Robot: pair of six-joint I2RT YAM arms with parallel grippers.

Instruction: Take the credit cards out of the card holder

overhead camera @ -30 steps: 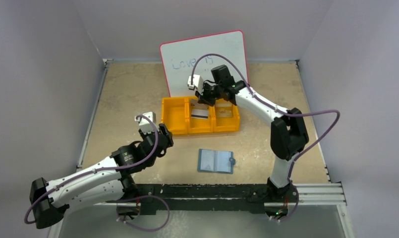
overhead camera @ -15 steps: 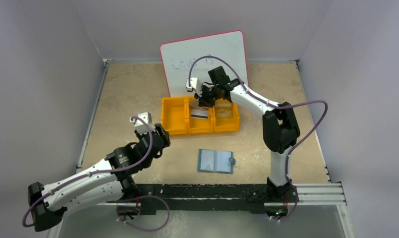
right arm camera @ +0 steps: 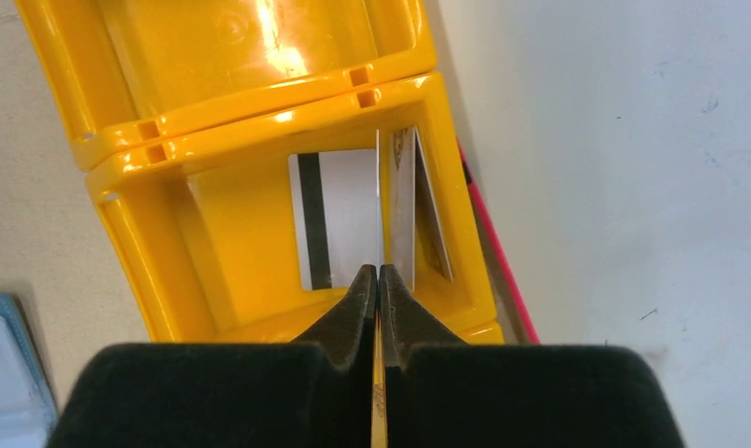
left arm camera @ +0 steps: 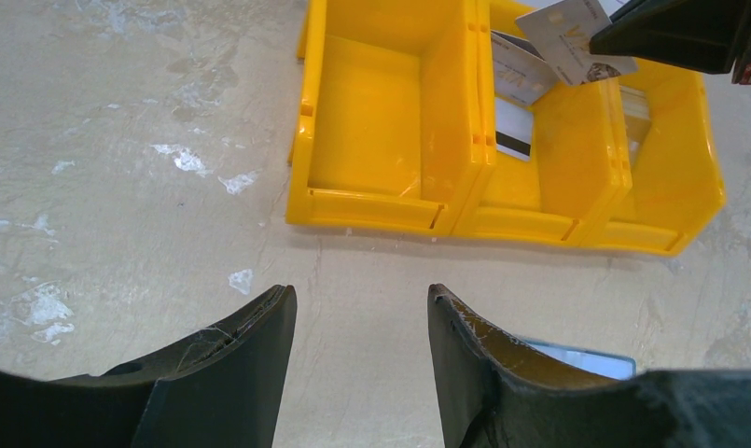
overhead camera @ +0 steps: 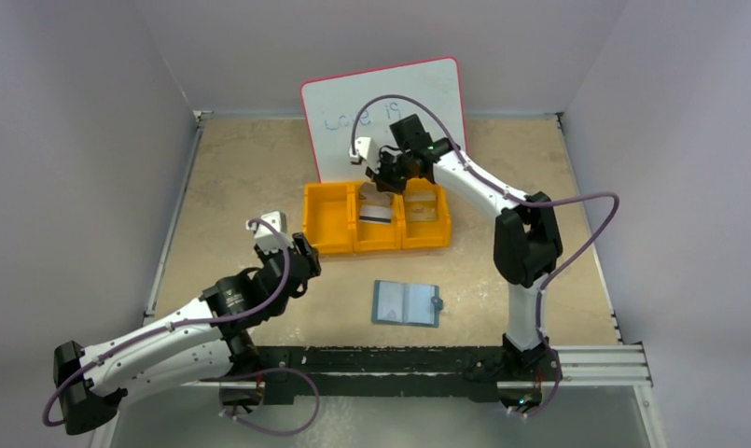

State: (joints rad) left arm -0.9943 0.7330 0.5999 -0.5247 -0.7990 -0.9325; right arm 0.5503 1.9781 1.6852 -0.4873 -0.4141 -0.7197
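Note:
The card holder [overhead camera: 406, 303], a teal-blue wallet, lies open and flat on the table in front of the bin; its edge shows in the left wrist view [left arm camera: 586, 359] and the right wrist view [right arm camera: 3, 364]. My right gripper [overhead camera: 386, 177] [right arm camera: 379, 271] is shut on a credit card [right arm camera: 379, 187] [left arm camera: 567, 33], held edge-on above the bin's middle compartment. A card with a black stripe [right arm camera: 339, 219] lies in that compartment, and another card [right arm camera: 429, 219] leans on its wall. My left gripper [overhead camera: 301, 252] [left arm camera: 357, 294] hangs open and empty over bare table, left of the card holder.
The yellow three-compartment bin [overhead camera: 329, 224] [left arm camera: 362, 196] stands mid-table, its left compartment showing nothing inside. A pink-rimmed whiteboard [overhead camera: 390, 103] [right arm camera: 614, 140] leans against the back wall right behind the bin. Walls close in the table on three sides.
The right gripper has shifted slightly toward the whiteboard with the card still pinched. The left arm drew back a little toward the left and then held still.

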